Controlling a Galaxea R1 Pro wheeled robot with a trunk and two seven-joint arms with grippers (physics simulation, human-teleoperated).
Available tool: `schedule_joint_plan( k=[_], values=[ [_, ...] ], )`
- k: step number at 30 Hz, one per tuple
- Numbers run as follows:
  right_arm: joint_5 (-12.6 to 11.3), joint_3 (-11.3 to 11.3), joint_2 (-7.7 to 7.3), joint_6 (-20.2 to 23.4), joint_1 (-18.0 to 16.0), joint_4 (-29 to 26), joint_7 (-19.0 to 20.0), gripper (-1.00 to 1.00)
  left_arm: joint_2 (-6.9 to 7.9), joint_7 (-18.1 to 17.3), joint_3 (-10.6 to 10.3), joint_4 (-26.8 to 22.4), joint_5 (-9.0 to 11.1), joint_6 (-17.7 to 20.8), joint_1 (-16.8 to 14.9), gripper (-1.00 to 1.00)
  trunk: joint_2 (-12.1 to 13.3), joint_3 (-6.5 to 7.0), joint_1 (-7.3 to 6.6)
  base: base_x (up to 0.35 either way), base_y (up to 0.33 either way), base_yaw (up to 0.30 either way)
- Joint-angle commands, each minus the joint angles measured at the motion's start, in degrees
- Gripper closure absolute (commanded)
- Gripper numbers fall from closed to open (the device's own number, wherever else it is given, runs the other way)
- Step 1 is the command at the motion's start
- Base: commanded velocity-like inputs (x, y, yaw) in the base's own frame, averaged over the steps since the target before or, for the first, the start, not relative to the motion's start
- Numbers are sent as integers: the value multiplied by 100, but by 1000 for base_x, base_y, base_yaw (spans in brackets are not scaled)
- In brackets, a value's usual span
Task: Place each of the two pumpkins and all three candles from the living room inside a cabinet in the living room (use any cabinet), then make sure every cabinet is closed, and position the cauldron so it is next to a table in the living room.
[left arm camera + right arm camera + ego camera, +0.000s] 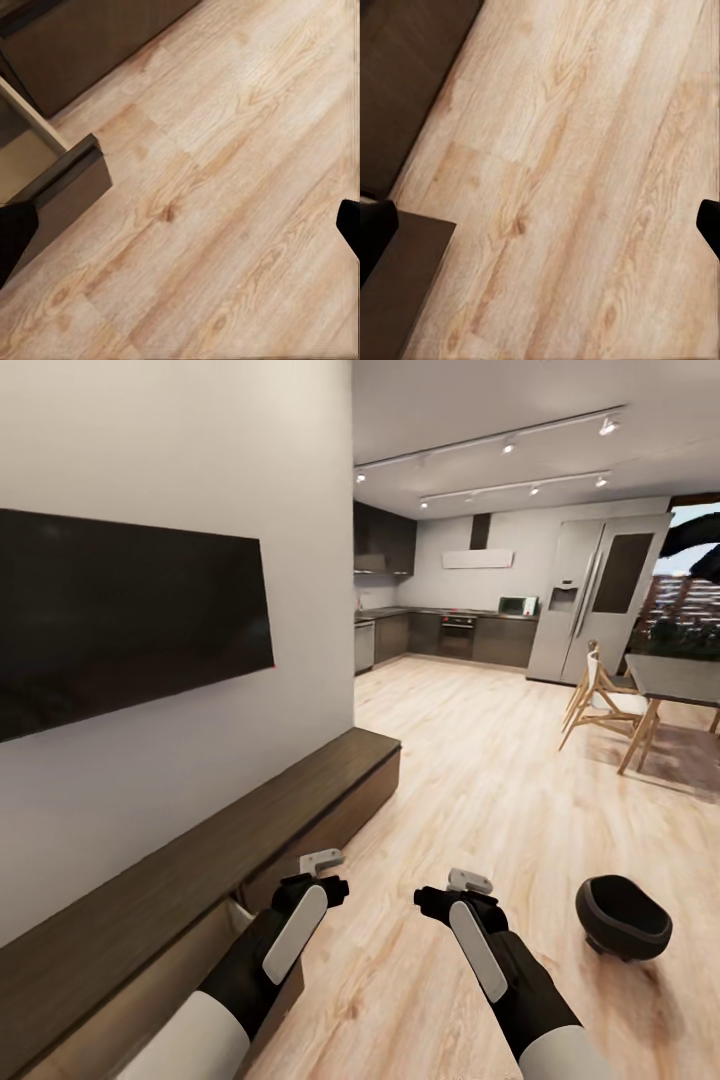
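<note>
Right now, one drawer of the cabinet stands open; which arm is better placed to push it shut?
Left. The left pincer hangs just beside the open drawer of the cabinet, and it holds nothing. The right pincer is over bare floor, nearer the cauldron.

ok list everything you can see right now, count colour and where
cabinet: one, dark brown, along the left wall; a drawer stands pulled open under the left arm
cauldron: one, black, on the floor at right
tv: one, black, on the wall above the cabinet
floor: pale wood planks
dining table: one, dark top, far right
chairs: pale wood, beside the dining table, number unclear
fridge: one, silver, back of the kitchen
left gripper: one, black, over the cabinet's edge, open
right gripper: one, black, above the floor, open
</note>
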Motion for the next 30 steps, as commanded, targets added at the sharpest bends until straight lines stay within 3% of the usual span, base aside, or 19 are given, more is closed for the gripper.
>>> schedule_joint_plan(
  k=[1, 5, 11, 26, 30],
  values=[
    [-59, 11, -1, 6, -5, -5, -58, -100, 0, 52, -4, -8, 47, 9, -4, -100, -4, -6, 0, 0, 0, -277],
    [-59, 9, -1, 5, -5, -5, -58, -100, 0, 52, -4, -8, 41, 9, -4, -100, -4, -6, 0, 0, 0, -277],
    [-61, -168, 3, 11, -5, -5, -58, -100, 0, 52, -3, -1, 39, 9, -4, -100, -4, -6, 0, 0, 0, -277],
    [-67, -198, 2, 11, -5, 0, -56, -100, 0, 52, -4, 4, 27, 9, -4, -100, -4, -6, 0, 0, 0, -277],
    [-75, -487, 4, 12, -5, 10, -50, -100, 0, 52, -11, 9, 35, 9, -4, -100, -4, -1, 0, 0, 0, -277]
  ],
)
